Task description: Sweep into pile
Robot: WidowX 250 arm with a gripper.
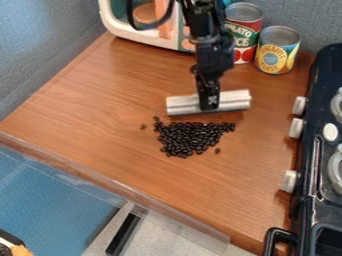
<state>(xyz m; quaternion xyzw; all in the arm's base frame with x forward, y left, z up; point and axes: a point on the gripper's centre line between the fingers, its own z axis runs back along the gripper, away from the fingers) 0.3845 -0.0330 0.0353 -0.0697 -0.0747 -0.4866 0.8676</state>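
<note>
Well, from my seat away from the rig, the left of my view starts with the blue-grey wall point(30, 55) and, lower down, a blue surface point(50, 200) past the counter's edge. A black strip point(123, 234) lies against a pale patch beyond that same edge. Up at the back of the wooden counter point(87, 110) I have a white toy appliance point(115, 20) with orange parts.

Next comes one stray bean point(143, 127), just left of the rest. My dark beans point(184, 139) sit in a loose, flattish heap at mid-counter, ragged at the rim, with another loner point(217, 150) by its lower right side. Just behind the heap, a whitish ridged bar point(182, 106) runs crosswise, its right end a little farther back. I've got the gripper point(210, 103) pointing down at the bar's middle, fingers clamped on it.

Farther right, at the back, a red-labelled can point(244, 31) stands upright, and a yellow-labelled can point(278, 51) stands beside it, slightly nearer me. The black stove point(311, 135) closes off my right side, its white knobs point(296, 128) facing the counter.
</note>
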